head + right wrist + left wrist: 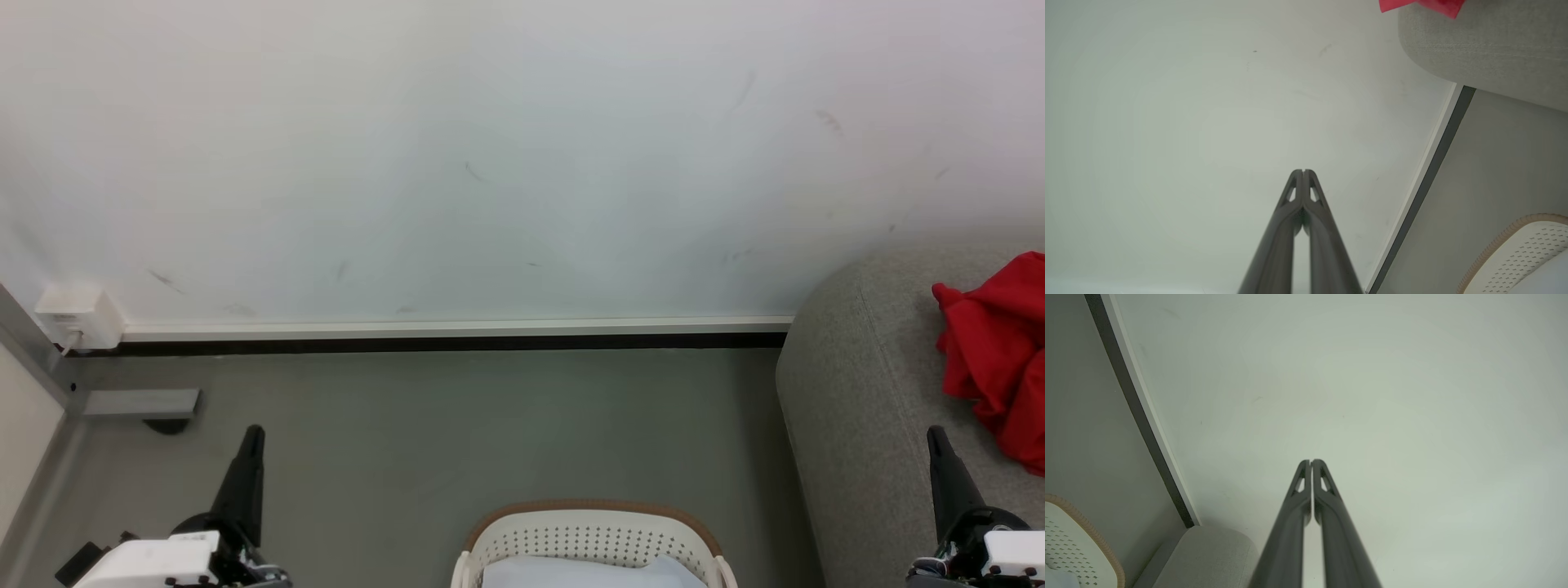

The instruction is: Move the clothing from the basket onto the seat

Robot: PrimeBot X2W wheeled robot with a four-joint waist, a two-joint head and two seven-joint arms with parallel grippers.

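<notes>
Count first: you had 2 end effectors, 1 basket (592,535), 1 seat (857,392), 1 heap of red clothing (996,351) and 1 pale bluish-white sheet (571,574). You couldn't tell how many garments made up the heap.

Arms: your left end effector (254,431) sat at lower left of the head view over the grey floor (490,425). It pointed up toward the white wall (490,163), tip leaning slightly right. In the left wrist view its fingers (1333,522) were pressed together at the tips w/ nothing between them. Your right end effector (933,433) sat at lower right, overlapping the seat's near side in the pic, tip leaning slightly left. In the right wrist view its fingers (1318,228) were likewise together and empty. Both stood well apart from the basket, one on each side.

Containers: the basket stood on the floor at btm ctr of the head view, cut off by the frame edge. The part of its inside you could see held the pale sheet. The red clothing lay crumpled on the seat at the far right, partly cut off by the frame and well apart from the basket.
</notes>
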